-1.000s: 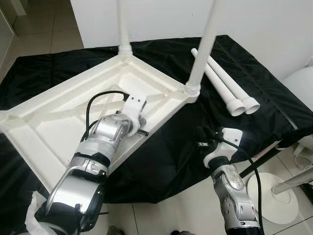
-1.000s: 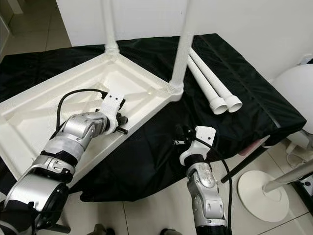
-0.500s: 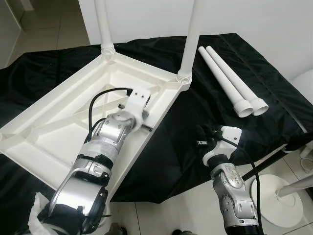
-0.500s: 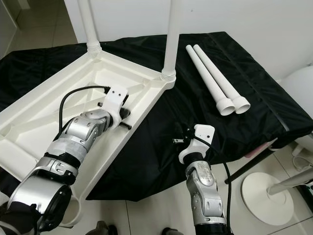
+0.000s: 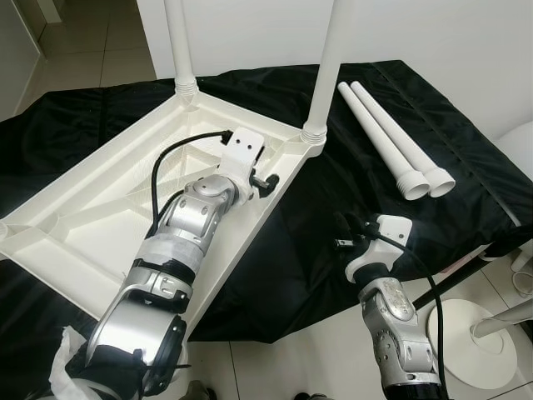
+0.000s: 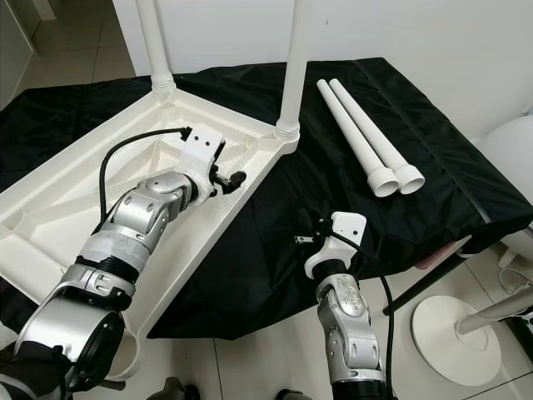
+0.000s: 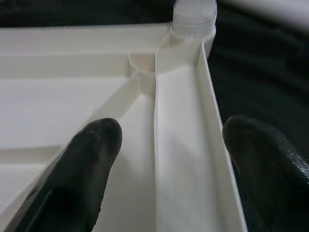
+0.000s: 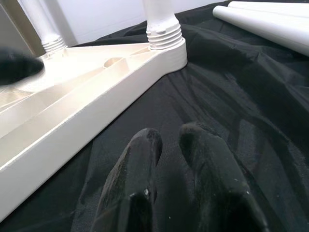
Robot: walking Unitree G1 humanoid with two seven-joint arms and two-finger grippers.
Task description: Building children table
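The white table top [image 5: 92, 217] lies upside down on a black cloth [image 5: 316, 225]. Two white legs [image 5: 327, 75] [image 5: 179, 50] stand upright in its far corners. Two loose legs [image 5: 391, 137] lie side by side on the cloth to the right. My left gripper [image 5: 265, 182] is open over the top's right-hand rim, a short way from the far right leg's threaded base. One of its fingers [image 7: 91, 159] is inside the rim wall and the other is outside it. My right gripper [image 5: 343, 232] hovers low over the cloth near its front edge, shut and empty [image 8: 169, 140].
A white round stand base [image 5: 470, 337] sits on the tiled floor at the right, beside a dark frame bar [image 5: 433, 287] under the cloth. A white rounded object [image 5: 520, 142] is at the right edge. A white wall [image 5: 433, 33] rises behind.
My left gripper has moved along the rim toward the far right corner leg. The camera shifted a second ago. The right arm has stayed put.
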